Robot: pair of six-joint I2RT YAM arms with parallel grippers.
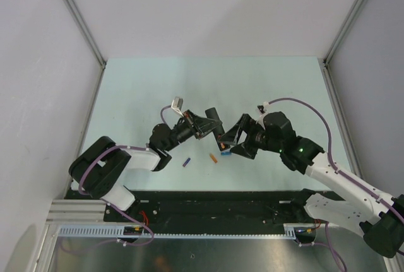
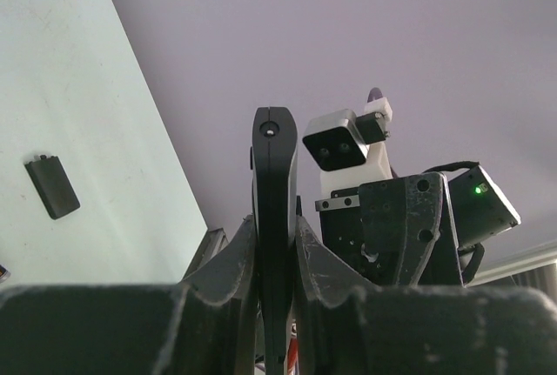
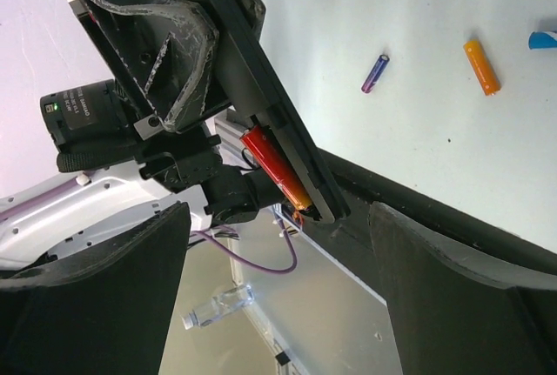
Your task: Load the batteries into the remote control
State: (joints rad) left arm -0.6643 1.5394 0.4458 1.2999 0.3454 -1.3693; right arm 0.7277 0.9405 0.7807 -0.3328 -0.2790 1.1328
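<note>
Now, the remote's point(image 3: 261, 79) recess holds one orange-red battery point(image 3: 275, 167), seated near the bar's lower end at the centre of the right wrist view. The second battery point(image 3: 481, 67) lies loose on the table point(image 3: 418, 149) at the upper right of that view. A purple-blue cell point(image 3: 375, 73) lies to its left, and a blue piece point(image 3: 544, 40) shows at the frame's right edge. In the left wrist view a dark grey piece point(image 2: 52, 185) lies flat on the table at middle left. The left claw point(image 2: 277, 229) is pressed onto the remote, pinching it edge-on so that it sticks up between the fingers. The right claw point(image 3: 277, 218) is spread wide. The remote's lower end sits between its fingers and touches neither. In the top view the second battery lies just below both claws, at centre frame.
</note>
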